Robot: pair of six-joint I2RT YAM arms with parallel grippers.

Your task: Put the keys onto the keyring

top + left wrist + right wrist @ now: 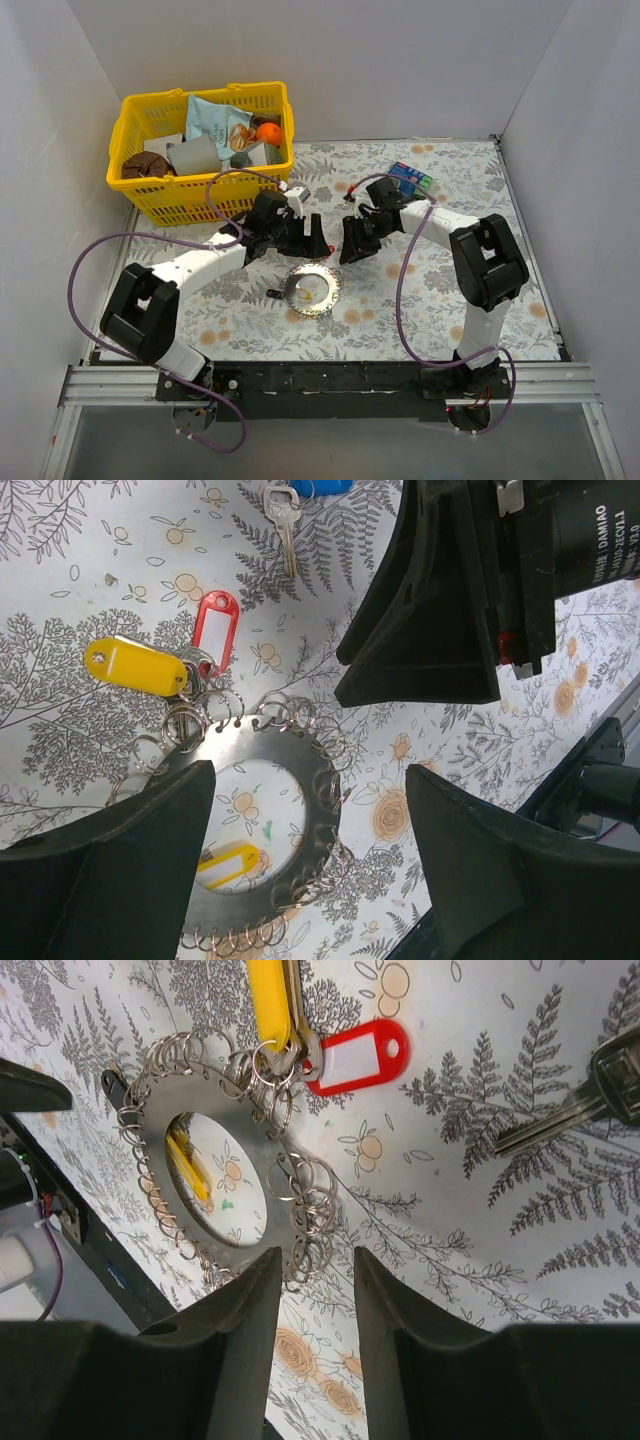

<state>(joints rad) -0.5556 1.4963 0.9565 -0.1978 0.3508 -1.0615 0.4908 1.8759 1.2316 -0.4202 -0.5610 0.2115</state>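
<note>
You have a flowery table (380, 325) with a big yellow basket (200, 195) at the back left. Over the middle, your left gripper (310, 780) is spread wide and holds nothing, and your right gripper (316, 1260) has only a small gap and holds nothing too. The keyring (250, 745) lies flat on the table under them, with the yellow key tag (135, 665) and red key tag (215, 625) at its edge and the blue-tagged key (283, 520) lying apart.
</note>
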